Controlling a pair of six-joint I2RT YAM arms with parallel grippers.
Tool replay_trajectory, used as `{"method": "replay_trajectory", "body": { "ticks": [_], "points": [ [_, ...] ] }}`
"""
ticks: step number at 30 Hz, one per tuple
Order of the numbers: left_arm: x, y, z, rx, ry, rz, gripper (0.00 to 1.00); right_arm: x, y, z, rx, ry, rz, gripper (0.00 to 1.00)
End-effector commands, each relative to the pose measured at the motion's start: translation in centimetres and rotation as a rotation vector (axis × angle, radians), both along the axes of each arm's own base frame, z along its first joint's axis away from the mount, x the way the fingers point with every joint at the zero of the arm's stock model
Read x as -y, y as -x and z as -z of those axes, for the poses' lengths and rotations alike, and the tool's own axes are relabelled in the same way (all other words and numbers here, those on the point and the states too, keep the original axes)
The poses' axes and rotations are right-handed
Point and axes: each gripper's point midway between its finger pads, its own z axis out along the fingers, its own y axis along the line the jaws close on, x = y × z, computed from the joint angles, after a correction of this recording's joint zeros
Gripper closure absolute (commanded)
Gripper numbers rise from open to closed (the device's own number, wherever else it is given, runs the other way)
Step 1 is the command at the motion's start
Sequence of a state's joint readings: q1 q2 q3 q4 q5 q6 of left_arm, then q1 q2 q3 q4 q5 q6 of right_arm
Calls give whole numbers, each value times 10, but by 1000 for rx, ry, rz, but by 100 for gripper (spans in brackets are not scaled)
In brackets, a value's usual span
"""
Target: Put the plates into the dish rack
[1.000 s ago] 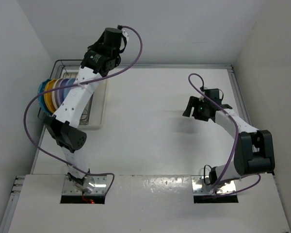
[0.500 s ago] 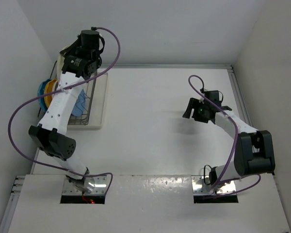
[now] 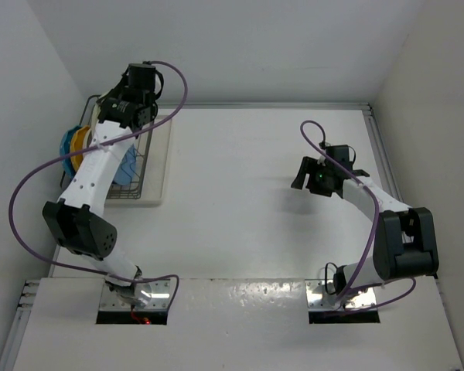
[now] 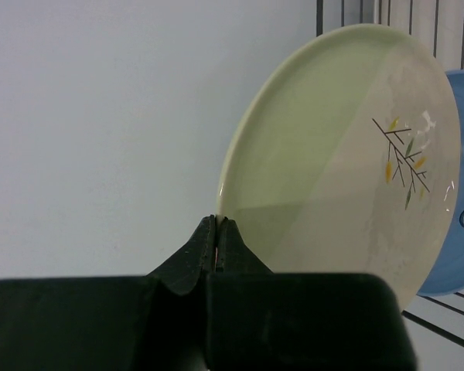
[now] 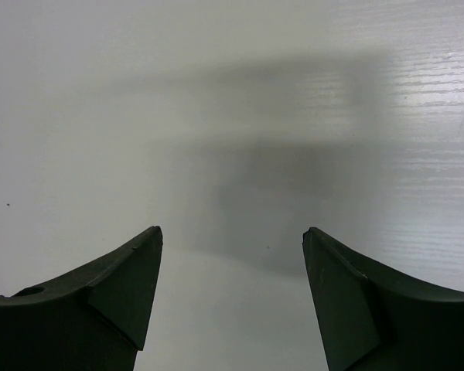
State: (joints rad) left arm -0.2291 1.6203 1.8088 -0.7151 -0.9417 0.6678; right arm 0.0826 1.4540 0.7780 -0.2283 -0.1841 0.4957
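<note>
At the rack's [image 3: 135, 189] far end, left gripper [image 4: 217, 232] is pinching the green-cream plate's [image 4: 332, 154] rim; right gripper [image 5: 232, 229] is hovering, spread wide, empty.

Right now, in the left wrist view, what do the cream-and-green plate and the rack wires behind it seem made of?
The cream-and-green plate looks like glazed ceramic: smooth, glossy face with white glints near the twig mark, though hard melamine could look alike. The dish rack wires look like metal with a dark coating: thin, straight, evenly dark rods.
</note>
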Motion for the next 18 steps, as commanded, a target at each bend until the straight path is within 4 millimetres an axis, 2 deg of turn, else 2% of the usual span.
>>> {"method": "replay_trajectory", "body": {
  "ticks": [1,7,12,15,18],
  "points": [
    [-14,27,-39,161,19,-54,100,-3,-10,-10,52,-17,7,26],
    [-10,25,-17,137,53,-33,100,-2,-6,-8,39,-15,9,26],
    [-14,26,17,61,45,-50,100,-1,-5,-10,50,-4,12,26],
    [-18,27,23,65,41,-67,100,1,-5,-12,52,1,18,26],
    [-22,28,20,78,32,-70,100,2,-4,-12,56,8,12,26]
  ]
}}
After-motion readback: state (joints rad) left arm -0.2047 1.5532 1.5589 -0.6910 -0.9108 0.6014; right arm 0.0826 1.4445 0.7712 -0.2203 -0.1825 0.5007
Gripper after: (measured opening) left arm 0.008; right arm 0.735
